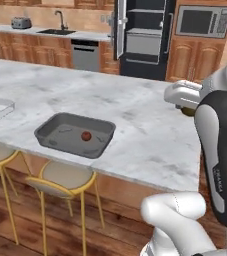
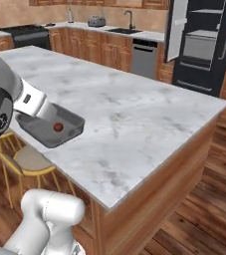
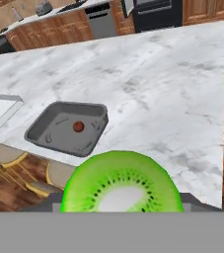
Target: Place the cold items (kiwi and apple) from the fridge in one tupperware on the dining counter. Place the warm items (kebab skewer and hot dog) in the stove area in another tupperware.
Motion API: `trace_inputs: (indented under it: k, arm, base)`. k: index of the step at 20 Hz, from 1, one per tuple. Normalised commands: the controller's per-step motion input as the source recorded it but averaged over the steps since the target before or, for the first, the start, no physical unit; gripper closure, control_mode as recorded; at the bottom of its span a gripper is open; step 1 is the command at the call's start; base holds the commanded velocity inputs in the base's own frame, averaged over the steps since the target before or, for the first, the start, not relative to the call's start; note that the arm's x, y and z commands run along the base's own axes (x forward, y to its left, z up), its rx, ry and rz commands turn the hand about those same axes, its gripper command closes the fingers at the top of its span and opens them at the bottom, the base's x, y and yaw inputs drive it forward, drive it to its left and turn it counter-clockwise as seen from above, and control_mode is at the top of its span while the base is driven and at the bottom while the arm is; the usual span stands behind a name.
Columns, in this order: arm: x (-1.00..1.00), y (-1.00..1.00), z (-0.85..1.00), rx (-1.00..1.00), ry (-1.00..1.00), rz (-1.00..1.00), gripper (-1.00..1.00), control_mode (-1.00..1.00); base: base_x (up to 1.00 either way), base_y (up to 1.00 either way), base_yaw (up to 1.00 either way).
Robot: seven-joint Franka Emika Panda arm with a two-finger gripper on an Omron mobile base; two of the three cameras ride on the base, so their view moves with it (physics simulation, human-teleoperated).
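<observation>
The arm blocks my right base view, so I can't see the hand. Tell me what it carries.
Observer: A halved kiwi, with its green cut face toward the hand camera.
Operator: Tell me whether it is over the grey tupperware.
Observer: Not yet. In the left base view the kiwi hangs above bare counter, well to the right of the grey tupperware.
Operator: Find me the second container.
Observer: A white tupperware sits on the counter, left of the grey one and apart from it. It looks empty.
</observation>
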Motion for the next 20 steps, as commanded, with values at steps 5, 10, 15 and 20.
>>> trace_inputs:
  k: [5,10,15,20]
  arm:
    - [0.0,0.0,0.0,0.0,0.0,0.0,1.0,1.0]
    - [0.0,0.0,0.0,0.0,0.0,0.0,1.0,1.0]
    - [0.0,0.0,0.0,0.0,0.0,0.0,1.0,1.0]
    - [0.0,0.0,0.0,0.0,0.0,0.0,1.0,1.0]
  base:
    - [-0.01,1.0,-0.22]
    - [0.1,1.0,-0.35]
    - [0.26,1.0,-0.6]
    - [0.31,1.0,-0.58]
